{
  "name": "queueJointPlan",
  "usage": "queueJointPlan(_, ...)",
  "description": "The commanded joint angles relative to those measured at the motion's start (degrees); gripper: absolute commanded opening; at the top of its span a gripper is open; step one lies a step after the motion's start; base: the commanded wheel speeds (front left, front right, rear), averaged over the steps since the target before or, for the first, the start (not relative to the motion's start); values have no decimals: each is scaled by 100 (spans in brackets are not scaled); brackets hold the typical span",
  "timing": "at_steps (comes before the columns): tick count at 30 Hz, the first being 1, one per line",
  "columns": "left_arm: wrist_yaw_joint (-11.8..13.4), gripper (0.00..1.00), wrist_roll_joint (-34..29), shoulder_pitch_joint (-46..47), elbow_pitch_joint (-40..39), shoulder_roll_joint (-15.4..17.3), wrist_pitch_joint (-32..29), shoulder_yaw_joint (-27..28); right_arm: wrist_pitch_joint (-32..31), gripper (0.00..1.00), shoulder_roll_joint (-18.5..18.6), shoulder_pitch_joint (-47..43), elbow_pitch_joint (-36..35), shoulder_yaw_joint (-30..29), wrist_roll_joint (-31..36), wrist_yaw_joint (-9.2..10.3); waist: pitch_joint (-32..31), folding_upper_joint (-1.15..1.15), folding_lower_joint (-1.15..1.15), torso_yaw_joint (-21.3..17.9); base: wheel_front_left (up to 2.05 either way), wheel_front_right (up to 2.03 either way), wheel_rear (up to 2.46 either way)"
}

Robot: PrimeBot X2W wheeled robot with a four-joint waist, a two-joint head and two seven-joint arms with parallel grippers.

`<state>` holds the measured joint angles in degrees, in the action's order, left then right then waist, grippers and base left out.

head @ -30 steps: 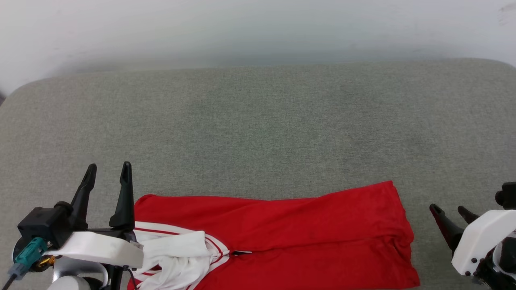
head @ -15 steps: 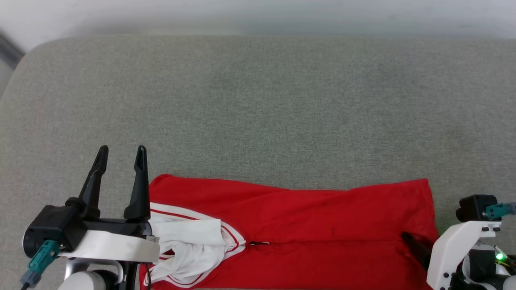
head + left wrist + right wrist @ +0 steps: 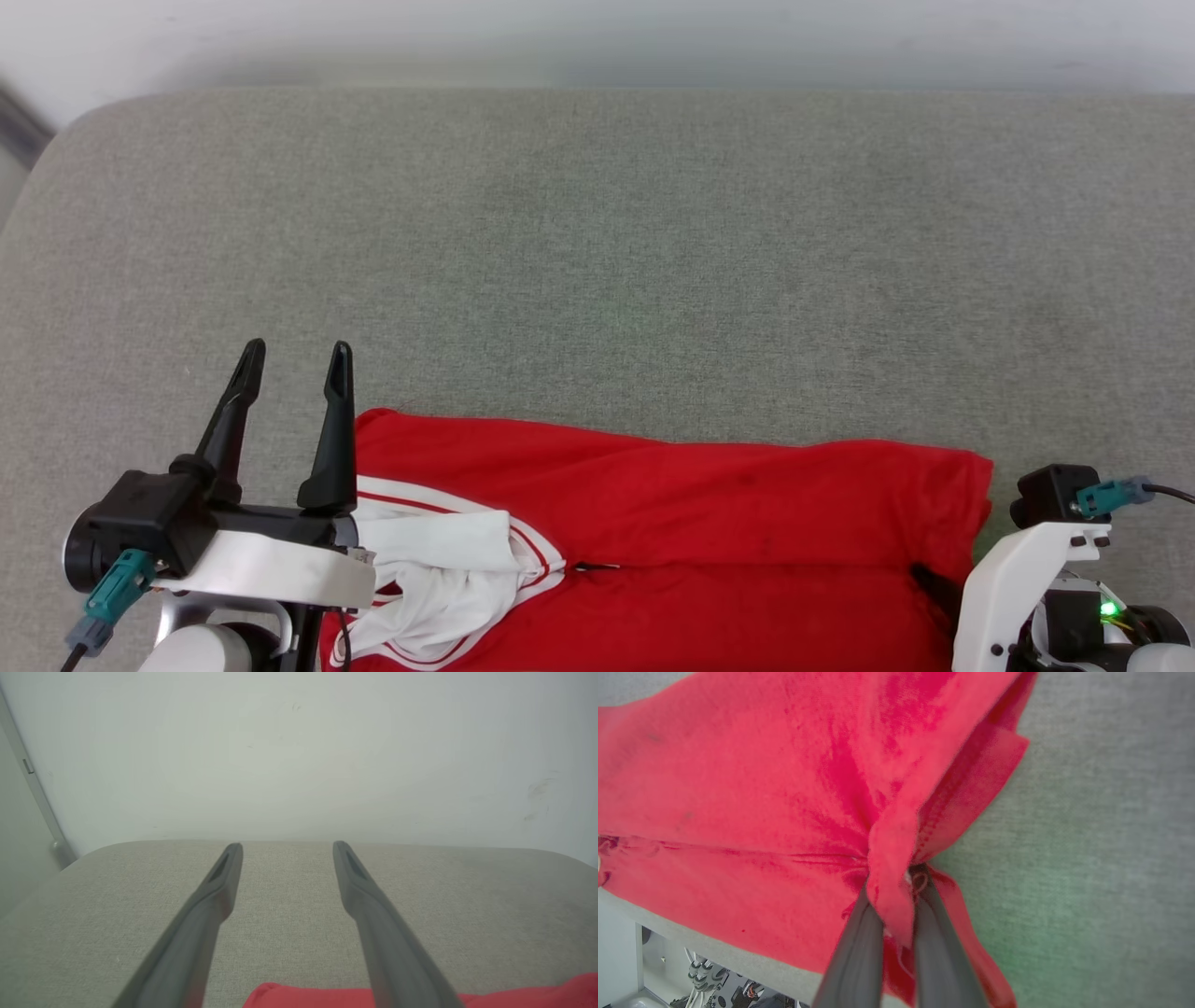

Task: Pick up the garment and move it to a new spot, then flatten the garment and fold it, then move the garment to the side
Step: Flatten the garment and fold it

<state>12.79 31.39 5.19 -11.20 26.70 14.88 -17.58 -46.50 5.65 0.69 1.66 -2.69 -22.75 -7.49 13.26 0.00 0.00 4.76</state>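
- The garment [image 3: 709, 523] lies as a long folded band along the near edge of the grey padded surface [image 3: 597, 261], with its white sleeve bunched at the left end.
- The right gripper [image 3: 896, 877] pinches a gathered fold at the garment's right hem, likely to lift or drag it.
- The left gripper [image 3: 298, 350] hangs spread and empty just beside the collar end, seemingly awaiting its own hold.

The garment [image 3: 709, 504] is cut off along its near side by the head view's bottom edge, and its left end is partly covered by the left arm [image 3: 271, 571]. The right hand [image 3: 895, 882] is pretty much buried at the tips in bunched red fabric.
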Motion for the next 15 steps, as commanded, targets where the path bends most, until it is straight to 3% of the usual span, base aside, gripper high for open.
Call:
queueJointPlan(1, -1, 100, -38, 34, 13, 41, 2, -3, -109, 0, -42, -125, 144, 56, -43, 1, -70, 0, 0, -45, 0, 0, 0)
queueJointPlan(7, 37, 100, -33, -65, -12, 102, -55, -4, 59, 0, 235, 386, -99, -315, -69, 2, -223, 0, 0, -169, 0, 0, 0)
queueJointPlan(15, 98, 100, -45, -149, -71, 145, -79, -8, -64, 0, 460, 643, -10, -1226, 66, 2, -292, 0, 0, -258, 0, 0, 0)
